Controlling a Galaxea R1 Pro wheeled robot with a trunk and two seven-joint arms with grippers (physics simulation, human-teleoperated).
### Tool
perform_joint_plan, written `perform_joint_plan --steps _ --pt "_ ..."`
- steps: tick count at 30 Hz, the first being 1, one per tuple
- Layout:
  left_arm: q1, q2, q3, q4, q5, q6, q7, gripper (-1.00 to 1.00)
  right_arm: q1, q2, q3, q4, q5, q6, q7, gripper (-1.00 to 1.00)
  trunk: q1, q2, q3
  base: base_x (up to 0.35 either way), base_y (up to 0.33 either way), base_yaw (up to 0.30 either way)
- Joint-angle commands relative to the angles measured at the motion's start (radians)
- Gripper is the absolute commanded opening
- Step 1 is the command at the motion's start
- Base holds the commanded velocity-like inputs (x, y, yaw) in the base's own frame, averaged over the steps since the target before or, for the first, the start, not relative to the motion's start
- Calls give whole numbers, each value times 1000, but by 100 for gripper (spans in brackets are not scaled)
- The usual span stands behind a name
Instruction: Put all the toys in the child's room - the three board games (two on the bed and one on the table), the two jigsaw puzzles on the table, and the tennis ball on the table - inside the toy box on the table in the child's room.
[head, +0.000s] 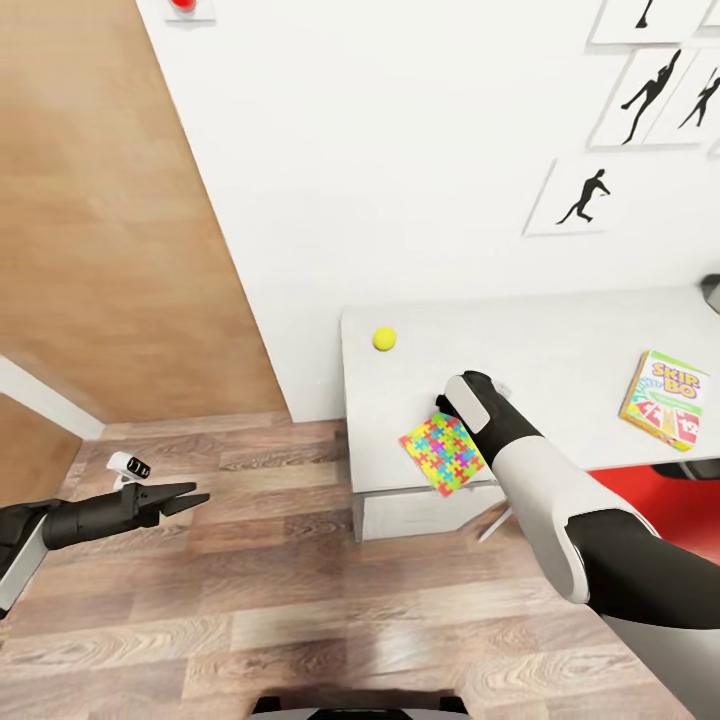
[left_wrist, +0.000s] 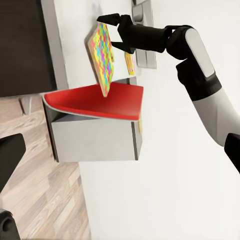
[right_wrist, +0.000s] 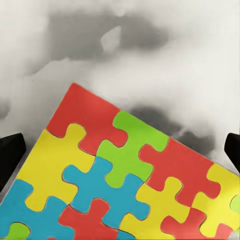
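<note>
A multicoloured jigsaw puzzle (head: 443, 453) (left_wrist: 101, 55) (right_wrist: 125, 185) lies at the table's (head: 560, 350) front edge, one corner hanging over it. My right gripper (head: 447, 403) (left_wrist: 112, 32) (right_wrist: 120, 150) hovers open just above the puzzle's far corner, with its fingertips (right_wrist: 10, 155) wide apart. The tennis ball (head: 384, 339) rests near the table's back left corner. A SKIP-BO board game (head: 665, 398) lies flat at the right. Over the wood floor at the left, my left gripper (head: 185, 497) is open and holds nothing. The toy box and the bed are out of view.
A red chair seat (head: 650, 490) (left_wrist: 95, 102) sits tucked under the table to the right of my right arm. The white wall (head: 400, 150) behind carries black silhouette pictures and a red button (head: 183, 5). A wooden panel (head: 100, 200) stands at the left.
</note>
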Motion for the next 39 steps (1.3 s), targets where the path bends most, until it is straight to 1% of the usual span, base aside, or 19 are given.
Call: perform_joint_plan --steps 1,27,39 --pt "-1 0 -1 0 2 11 -3 100 0 -1 5 0 -19 3 -7 100 0 -2 -2 -117 142 0" --pt "-1 1 -2 0 2 11 -3 100 0 1 5 0 -19 3 -7 100 0 -2 -2 -68 14 0" --pt "-1 1 -2 0 2 11 -3 100 0 -1 5 0 -19 3 -7 100 0 -2 -2 -11 2 0"
